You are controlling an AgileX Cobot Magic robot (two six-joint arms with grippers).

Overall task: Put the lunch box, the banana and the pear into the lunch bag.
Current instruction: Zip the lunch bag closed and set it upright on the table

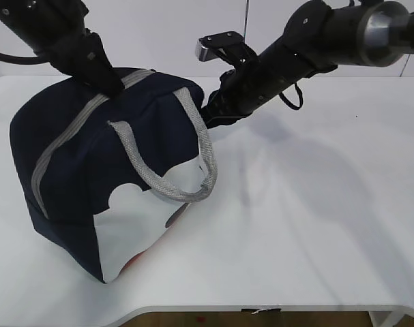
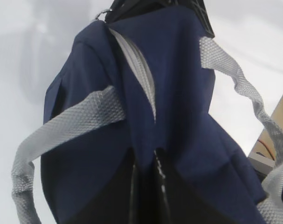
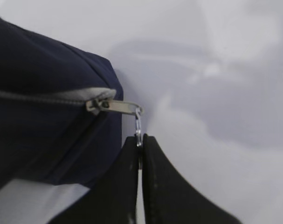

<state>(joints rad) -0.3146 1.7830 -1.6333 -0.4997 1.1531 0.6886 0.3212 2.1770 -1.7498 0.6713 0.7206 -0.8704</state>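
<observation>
The big boxy navy-blue fabric lunch bag [image 1: 104, 170] sits on the left half of the white table [image 1: 316, 225], zipper run along the top. The right gripper [image 3: 140, 142] is clenched on the thin metal ring pull [image 3: 138, 126] at the bag's far end, and the left gripper [image 2: 148, 161] pinches the bag's top fabric by the grey zipper [image 2: 139, 74], with the grey webbing handles [image 1: 159, 180] flopping to either side.

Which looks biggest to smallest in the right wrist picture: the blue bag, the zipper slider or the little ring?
1. lunch bag, filling much of the left side.
2. zipper slider with its pull tab.
3. ring pull, pinched by the right gripper; partly hidden, though plainly smallest.
</observation>
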